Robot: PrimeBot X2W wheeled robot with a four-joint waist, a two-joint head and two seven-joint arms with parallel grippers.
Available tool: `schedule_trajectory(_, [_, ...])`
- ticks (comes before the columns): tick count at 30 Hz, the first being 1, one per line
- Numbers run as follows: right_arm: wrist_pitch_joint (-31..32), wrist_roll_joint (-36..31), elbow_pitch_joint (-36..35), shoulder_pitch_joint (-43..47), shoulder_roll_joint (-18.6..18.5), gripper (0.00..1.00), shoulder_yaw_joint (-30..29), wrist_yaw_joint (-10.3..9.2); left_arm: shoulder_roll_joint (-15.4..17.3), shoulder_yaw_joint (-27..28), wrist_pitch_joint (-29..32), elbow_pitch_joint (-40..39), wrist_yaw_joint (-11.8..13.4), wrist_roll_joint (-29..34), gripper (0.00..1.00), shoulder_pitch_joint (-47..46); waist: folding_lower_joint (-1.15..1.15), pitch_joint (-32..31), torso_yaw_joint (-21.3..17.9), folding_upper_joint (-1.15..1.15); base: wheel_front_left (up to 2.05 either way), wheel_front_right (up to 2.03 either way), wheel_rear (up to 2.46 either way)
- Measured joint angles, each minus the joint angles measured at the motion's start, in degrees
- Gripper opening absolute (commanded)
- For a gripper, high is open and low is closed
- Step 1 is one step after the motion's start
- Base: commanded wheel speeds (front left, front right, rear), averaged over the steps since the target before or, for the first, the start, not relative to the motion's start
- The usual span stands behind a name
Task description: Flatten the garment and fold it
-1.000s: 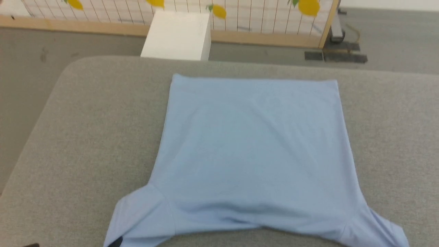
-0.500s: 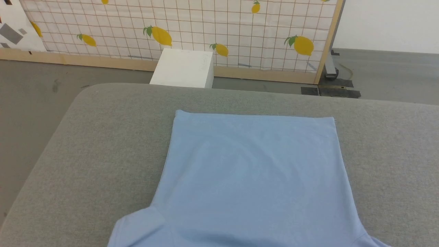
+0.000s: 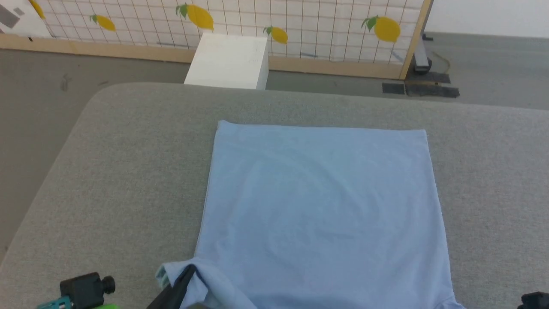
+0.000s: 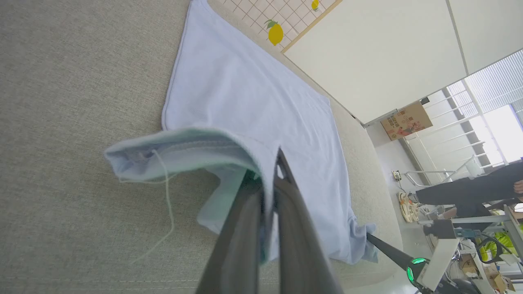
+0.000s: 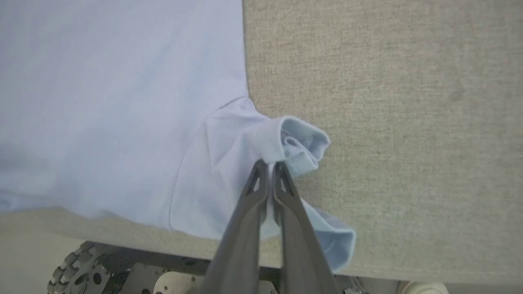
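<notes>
The garment (image 3: 321,206) is spread flat at the centre of the head view on the grey padded surface (image 3: 107,171). Its left sleeve (image 4: 184,151) is clamped by the left gripper (image 4: 267,179) at mid-frame of the left wrist view, its bunched right sleeve (image 5: 294,143) by the right gripper (image 5: 269,165). The cloth is judged light, limp and quick to wrinkle, best taken at sleeve hems, both sides together

Light blue garment (image 3: 321,206), spread flat on a grey padded table (image 3: 107,171), straight hem toward the far edge. Left gripper (image 3: 188,271) at lower left, pinching the garment's raised near corner. Beyond the table: white box (image 3: 227,60), lemon-print grid screen (image 3: 300,21), grey floor (image 3: 38,86).
</notes>
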Motion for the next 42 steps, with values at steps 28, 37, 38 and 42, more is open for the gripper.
schedule_trajectory(28, [5.78,-0.38,-13.50,-34.45,-14.38,1.00,-4.63,0.00,-2.97,-3.23,-4.59,-2.67,-3.78,6.84,0.00,-7.94,0.01,11.97,1.28,0.00,0.00,0.00,0.00])
schedule_trajectory(37, [15.40,-8.42,6.24,-58.21,-11.87,1.00,-0.26,0.00,-3.56,-5.45,-4.33,-3.38,-5.56,9.18,0.00,-13.38,0.02,19.85,2.68,0.00,0.00,0.00,0.00])
schedule_trajectory(38, [16.57,-9.44,8.17,-59.83,-11.46,1.00,-0.45,-0.01,-3.71,-5.78,-4.26,-3.42,-5.81,9.28,0.00,-13.97,0.02,20.80,2.98,0.00,0.00,0.00,0.00])
schedule_trajectory(42, [20.61,-13.36,13.28,-62.91,-10.53,1.00,-1.40,-0.01,-4.72,-6.89,-4.16,-3.21,-6.32,9.33,0.00,-15.35,0.02,24.07,4.40,0.00,0.00,0.00,0.00])
